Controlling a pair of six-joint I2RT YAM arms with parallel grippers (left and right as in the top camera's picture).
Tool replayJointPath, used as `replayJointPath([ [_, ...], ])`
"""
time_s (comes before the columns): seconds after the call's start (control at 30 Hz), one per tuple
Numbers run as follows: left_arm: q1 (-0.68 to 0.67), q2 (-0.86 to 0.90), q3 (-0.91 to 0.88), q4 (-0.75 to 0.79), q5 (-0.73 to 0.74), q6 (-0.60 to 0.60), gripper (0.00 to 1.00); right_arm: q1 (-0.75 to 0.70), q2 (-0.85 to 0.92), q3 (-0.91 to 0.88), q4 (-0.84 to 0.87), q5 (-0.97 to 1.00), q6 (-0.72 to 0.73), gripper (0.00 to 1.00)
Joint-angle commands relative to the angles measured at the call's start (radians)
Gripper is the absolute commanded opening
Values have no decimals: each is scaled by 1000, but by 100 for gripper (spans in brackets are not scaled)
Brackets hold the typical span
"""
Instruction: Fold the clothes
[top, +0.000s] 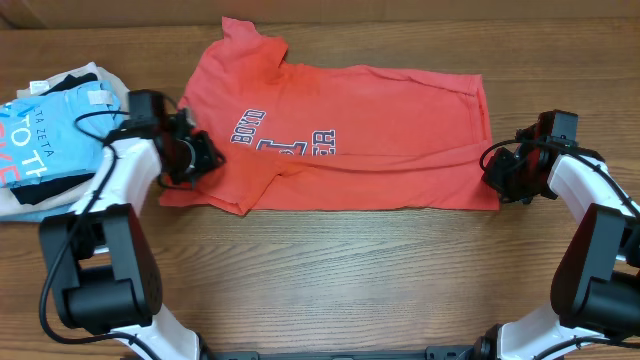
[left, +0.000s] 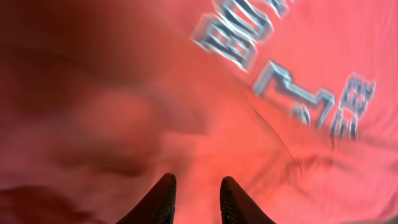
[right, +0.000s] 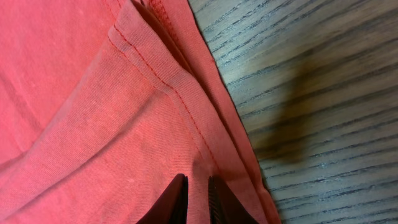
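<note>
Coral-red T-shirt (top: 380, 120) lies partly folded on the worktop (top: 330, 290), centre, toward the far edge, lettering up. Left gripper (left: 198, 183) sits over the shirt's left side, fingers narrowly apart; view is blurred, so a grasp cannot be told. Right gripper (right: 197, 183) is nearly closed, pinching the hem on the right side. Other garments (top: 45, 130) lie at the left edge.

A brown wood-grain table (top: 350, 270) fills the view under even, soft light.

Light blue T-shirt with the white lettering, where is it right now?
In the overhead view, the light blue T-shirt lies at the table's left edge atop a pile of other clothes, just left of the left gripper and the coral-red T-shirt.
</note>
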Motion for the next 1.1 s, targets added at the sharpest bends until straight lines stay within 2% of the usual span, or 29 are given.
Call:
replayJointPath([
  [0.0,-79,21,9,-15,-38,138,29,6,-1,-5,4,9,-7,16],
  [0.13,-179,21,9,-3,-108,198,33,6,-1,-5,4,8,-7,16],
  [0.33,-312,23,9,4,-298,200,34,6,-1,-5,4,9,-7,16],
  [0.6,-364,23,9,5,-472,207,33,6,-1,-5,4,9,-7,16],
  [0.87,-365,23,9,-11,-442,212,33,6,-1,-5,4,8,-7,16],
  [1.07,-389,24,3,-31,-430,261,33,6,-1,-5,4,8,-7,16],
])
